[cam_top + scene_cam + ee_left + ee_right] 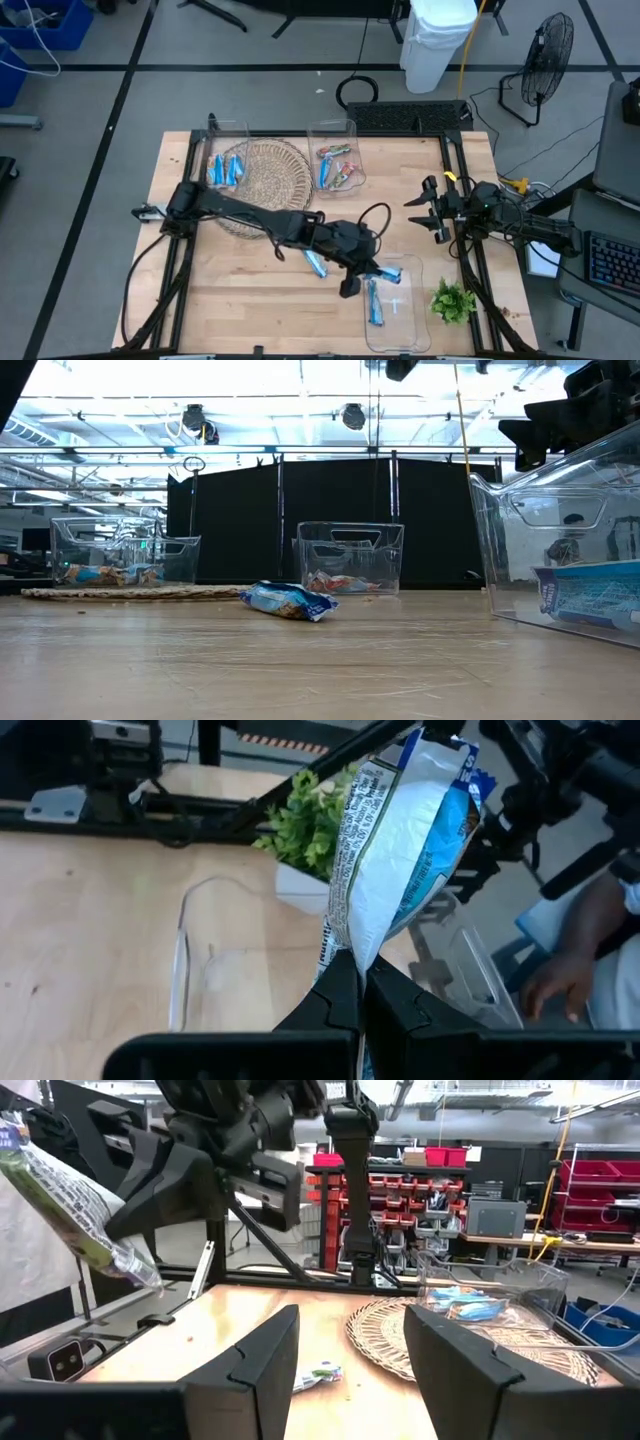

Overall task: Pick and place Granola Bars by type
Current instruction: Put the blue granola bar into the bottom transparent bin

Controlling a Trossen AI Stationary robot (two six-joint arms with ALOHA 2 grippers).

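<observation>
My left gripper [366,273] reaches across to the clear bin [410,330] at the near right and is shut on a blue-and-white granola bar [400,850]. This bar also shows in the right wrist view [70,1200]. One blue bar [375,303] lies in that bin, and it also shows in the low view [590,592]. Another blue bar [317,263] lies flat on the table left of the bin. My right gripper [425,210] is open and empty, off at the right side. My left gripper pinches the bar's crimped end seam [338,948] between its two fingertips. The fingers come from the table's left, slanting down. The bar sticks out past the fingertips along their line, lifted clear above the bin's left rim [182,960].
A clear bin with blue bars [225,168] and a clear bin with mixed reddish and blue bars [338,170] stand at the far side. A round woven mat [265,180] lies between them. A green sprig [452,300] stands right of the near bin. A person's hand [560,980] shows beyond the table.
</observation>
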